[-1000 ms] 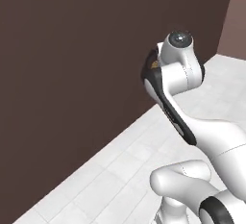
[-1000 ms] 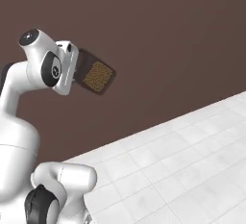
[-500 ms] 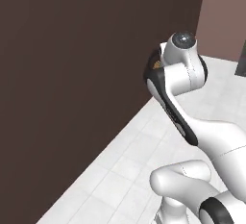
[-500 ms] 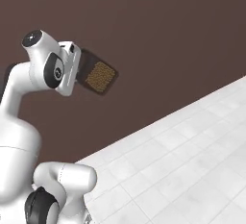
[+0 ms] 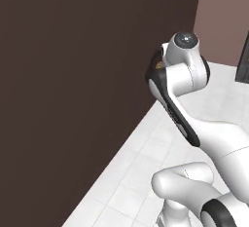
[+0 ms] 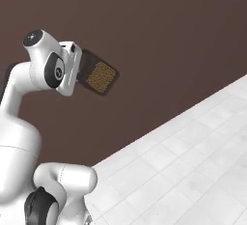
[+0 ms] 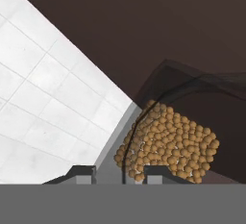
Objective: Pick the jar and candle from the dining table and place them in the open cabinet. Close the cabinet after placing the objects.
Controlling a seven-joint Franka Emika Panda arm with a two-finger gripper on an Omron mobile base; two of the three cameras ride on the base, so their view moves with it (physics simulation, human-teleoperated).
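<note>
One jar (image 6: 99, 77) rides clenched in the gripper (image 7: 117, 172) past a dark wall (image 6: 159, 35); keeping it level should prevent slipping.

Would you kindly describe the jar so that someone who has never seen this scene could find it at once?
Start at the tall dark brown wall above the white tiled floor. In front of it the white arm reaches up, and its hand is shut on the jar. It is clear glass, tilted, with tan-brown grains inside, the only grainy, see-through thing there.
</note>
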